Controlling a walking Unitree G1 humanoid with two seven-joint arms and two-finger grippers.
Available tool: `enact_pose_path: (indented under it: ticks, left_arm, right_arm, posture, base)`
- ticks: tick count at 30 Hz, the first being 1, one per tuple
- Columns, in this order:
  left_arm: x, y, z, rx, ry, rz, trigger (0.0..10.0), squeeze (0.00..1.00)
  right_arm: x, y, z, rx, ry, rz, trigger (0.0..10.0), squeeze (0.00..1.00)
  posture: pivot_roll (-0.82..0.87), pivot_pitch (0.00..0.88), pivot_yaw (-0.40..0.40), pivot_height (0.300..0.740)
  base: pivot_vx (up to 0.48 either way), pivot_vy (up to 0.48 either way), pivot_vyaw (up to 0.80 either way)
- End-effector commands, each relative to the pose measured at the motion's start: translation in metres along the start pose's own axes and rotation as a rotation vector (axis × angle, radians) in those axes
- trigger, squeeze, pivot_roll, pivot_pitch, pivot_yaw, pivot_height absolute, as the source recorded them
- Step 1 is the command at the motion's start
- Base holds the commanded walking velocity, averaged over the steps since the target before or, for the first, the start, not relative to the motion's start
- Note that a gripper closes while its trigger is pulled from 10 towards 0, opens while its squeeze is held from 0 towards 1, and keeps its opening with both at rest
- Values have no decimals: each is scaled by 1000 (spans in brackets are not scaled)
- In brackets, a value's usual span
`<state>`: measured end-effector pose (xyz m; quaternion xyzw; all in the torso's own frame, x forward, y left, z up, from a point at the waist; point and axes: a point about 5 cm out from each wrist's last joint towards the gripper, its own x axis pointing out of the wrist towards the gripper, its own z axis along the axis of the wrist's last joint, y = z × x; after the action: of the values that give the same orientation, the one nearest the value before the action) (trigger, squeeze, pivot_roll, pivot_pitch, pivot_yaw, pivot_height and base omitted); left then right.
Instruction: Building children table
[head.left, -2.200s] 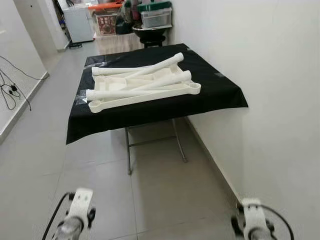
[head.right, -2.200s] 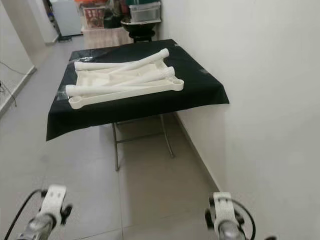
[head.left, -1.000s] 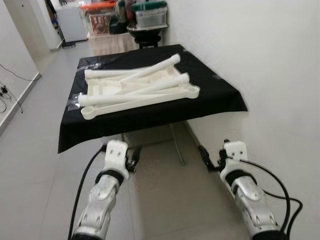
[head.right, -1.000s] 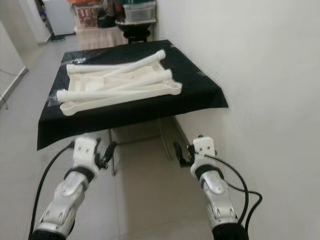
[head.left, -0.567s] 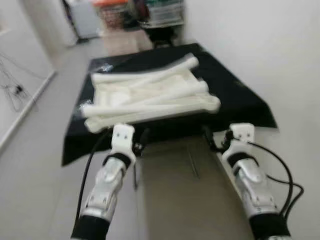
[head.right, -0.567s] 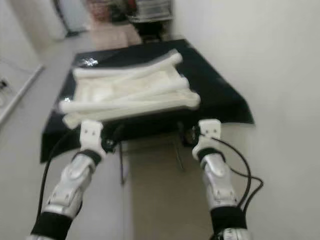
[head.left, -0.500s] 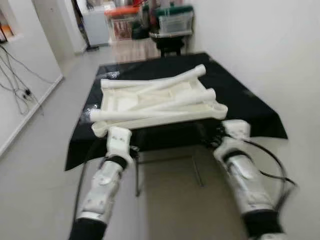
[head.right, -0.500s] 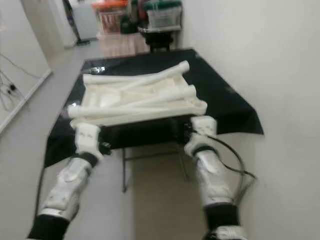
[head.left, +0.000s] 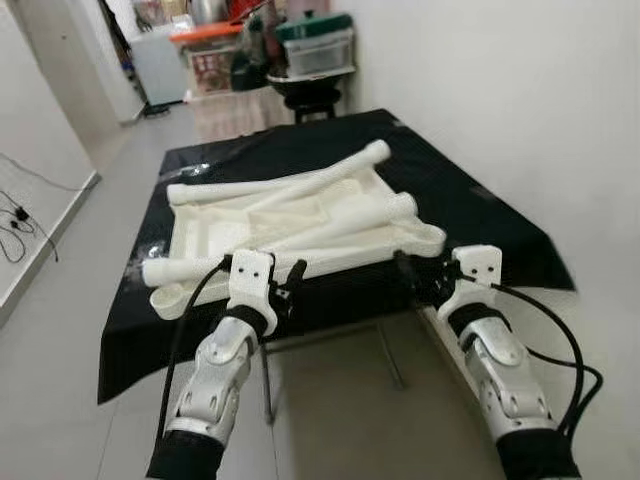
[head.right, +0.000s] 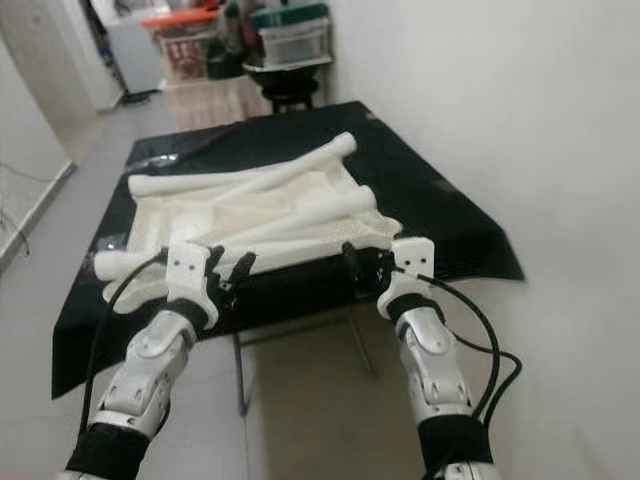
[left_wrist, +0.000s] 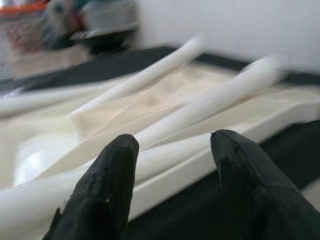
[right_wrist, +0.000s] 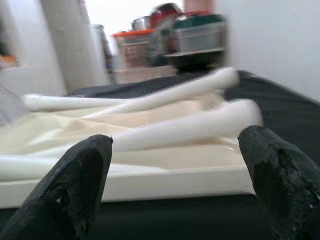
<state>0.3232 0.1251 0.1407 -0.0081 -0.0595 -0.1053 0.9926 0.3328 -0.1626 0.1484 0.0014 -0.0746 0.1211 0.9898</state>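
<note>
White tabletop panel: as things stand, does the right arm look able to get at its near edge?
Probably yes. The right pincer is open at the near edge of the white tabletop panel, level with it in the right wrist view, and nothing lies between. The table legs lie on top, further back.

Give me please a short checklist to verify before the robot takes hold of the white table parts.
1. Left gripper open, at the near edge of the white tabletop panel: ok.
2. Right gripper open near the panel's right corner: ok.
3. Neither gripper holds a part: ok.
4. White legs lie loose and crossed on the panel, so they may roll if it tilts: not ok.
5. Black-covered table steady on its folding frame: cannot tell.
</note>
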Motion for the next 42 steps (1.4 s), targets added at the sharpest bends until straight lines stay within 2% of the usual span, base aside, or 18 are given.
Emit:
enact_pose_path:
  ticks: [1,10,12,13,14,16,19,22,23,27,29,31,32,33,34,35,38,42]
  left_arm:
    - [0,-4,-1,-11,9,-14,10000,0]
    - [-6,-3,-1,-21,12,2,10000,0]
    - [-10,-8,2,-38,7,-7,10000,0]
    - [-10,-8,2,-38,7,-7,10000,0]
    - [-11,-11,4,-42,1,-12,10000,0]
    - [-10,-12,6,-42,-2,-14,10000,0]
    - [-10,-14,9,-45,-9,-19,10000,0]
    - [-10,-15,11,-45,-12,-23,10000,0]
    - [-10,-16,10,-49,-4,-24,10000,0]
    - [-10,-18,9,-55,1,-25,10000,0]
    - [-10,-19,9,-63,8,-24,10000,0]
    - [-9,-19,7,-75,33,-16,10000,0]
    - [-9,-19,7,-75,33,-16,10000,0]
    - [-8,-19,7,-35,38,12,10000,0]
    - [-8,-19,7,-35,38,12,10000,0]
    - [-6,-16,5,30,56,65,10000,0]
    - [-4,-14,4,68,65,86,10000,0]
    - [-4,-14,5,73,59,81,10000,0]
  right_arm:
    - [-5,-10,-1,-8,16,-18,10000,0]
    - [-9,-10,12,-81,-11,88,10000,0]
    - [-9,-16,31,-144,-46,175,10000,0]
    - [-9,-16,31,-144,-46,175,10000,0]
    - [-7,-19,40,-178,-65,199,10000,0]
    - [-5,-20,44,-173,-69,217,10000,0]
    - [-4,-19,51,-187,-64,283,10000,0]
    - [-3,-16,56,-230,-58,339,10000,0]
    - [-2,-14,61,-273,-59,379,10000,0]
    - [-1,-11,66,-288,-58,411,10000,0]
    - [0,-11,67,-298,-50,415,10000,0]
    - [3,-14,66,-309,-18,340,10000,0]
    - [3,-14,66,-309,-18,340,10000,0]
    - [9,-20,62,-273,10,219,10000,0]
    - [9,-20,62,-273,10,219,10000,0]
    - [12,-23,56,-238,49,137,10000,0]
    - [13,-25,51,-247,113,84,10000,0]
    - [13,-25,49,-263,145,67,10000,0]
  posture:
    - [-128,0,62,740]
    - [-125,0,45,740]
    - [-127,0,44,740]
    - [-127,0,44,740]
    - [-126,0,44,740]
    - [-126,0,44,740]
    - [-121,0,42,740]
    - [-116,0,34,740]
    - [-117,0,32,740]
    - [-116,0,28,740]
    - [-116,0,26,740]
    - [-118,0,22,740]
    - [-118,0,22,740]
    - [-117,0,19,740]
    - [-117,0,19,740]
    - [-119,0,19,740]
    - [-119,0,19,740]
    - [-119,0,19,740]
  base:
    - [319,0,0]
    - [313,0,0]
    - [311,0,0]
    - [311,0,0]
    - [311,0,0]
    - [311,0,0]
    - [311,0,800]
    - [306,0,800]
    - [304,0,800]
    - [291,0,800]
    - [264,0,800]
    - [0,0,800]
    - [0,0,800]
    - [0,0,0]
    - [0,0,0]
    - [0,0,0]
    - [0,0,0]
    - [0,0,0]
